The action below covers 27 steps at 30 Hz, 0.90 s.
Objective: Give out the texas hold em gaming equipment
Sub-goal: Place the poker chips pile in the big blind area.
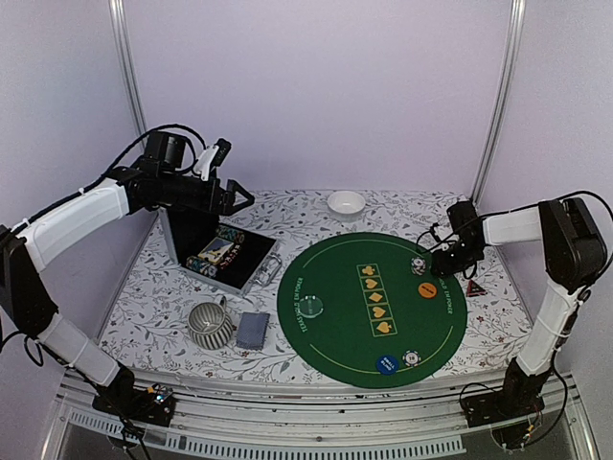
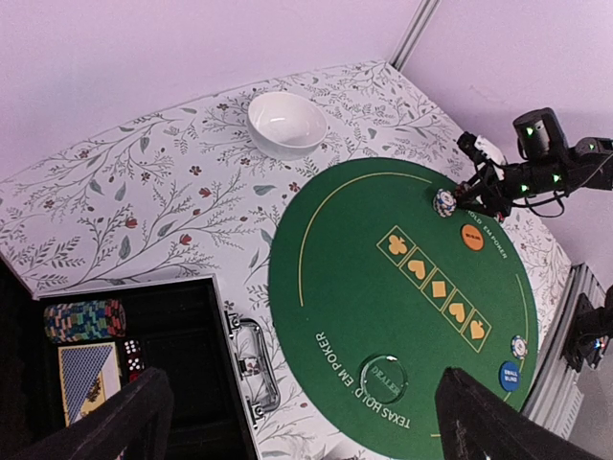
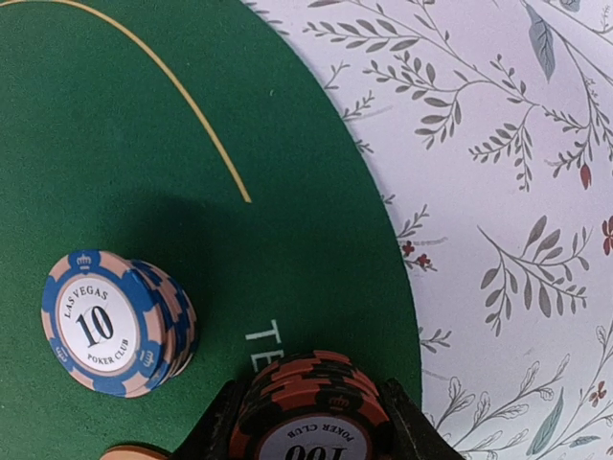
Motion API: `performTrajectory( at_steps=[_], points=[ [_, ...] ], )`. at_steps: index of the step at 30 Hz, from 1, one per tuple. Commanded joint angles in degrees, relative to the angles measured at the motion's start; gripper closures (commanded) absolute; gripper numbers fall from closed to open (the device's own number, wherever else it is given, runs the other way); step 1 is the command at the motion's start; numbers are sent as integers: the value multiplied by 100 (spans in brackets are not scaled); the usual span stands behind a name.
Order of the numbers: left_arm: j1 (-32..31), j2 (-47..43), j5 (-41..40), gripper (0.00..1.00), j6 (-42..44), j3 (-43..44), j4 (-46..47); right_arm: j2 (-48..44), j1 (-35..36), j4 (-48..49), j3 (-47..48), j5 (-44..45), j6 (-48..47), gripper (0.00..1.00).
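Observation:
My right gripper (image 1: 448, 259) is shut on a stack of red-and-black "100" chips (image 3: 321, 412), low over the right edge of the green poker mat (image 1: 335, 326). A stack of blue "10" chips (image 3: 105, 321) stands beside it on the mat (image 1: 419, 265). An orange button (image 1: 427, 288), a blue button (image 1: 387, 364), a white chip stack (image 1: 412, 357) and a clear dealer button (image 2: 383, 377) lie on the mat. A red triangular marker (image 1: 476, 287) lies off the mat. A grey-blue card deck (image 1: 253, 330) lies at the left. My left gripper (image 2: 297, 426) is open and empty, high above the case.
An open black case (image 1: 228, 254) holds more chips (image 2: 84, 319), cards and dice. A ribbed grey mug (image 1: 211, 324) stands beside the deck. A white bowl (image 1: 346, 203) sits at the back. The enclosure walls are close on both sides.

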Motion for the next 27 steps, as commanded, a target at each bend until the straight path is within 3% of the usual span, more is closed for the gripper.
performTrajectory(
  at_steps=[1, 7, 11, 15, 27],
  points=[
    [49, -122, 4, 2, 49, -62, -47, 214, 68, 169, 149, 111, 86, 98],
    [67, -148, -21, 2, 65, -62, -56, 181, 127, 108, 64, 76, 155, 96],
    [86, -143, -12, 2, 74, -53, -65, 109, 134, 105, -48, 174, 179, 72],
    [99, -157, -12, 2, 91, -24, -97, 107, 134, 72, -64, 346, 171, 59],
    [156, -275, -34, 2, 149, -36, -135, 87, 129, 46, -8, 382, 182, 51]
  ],
)
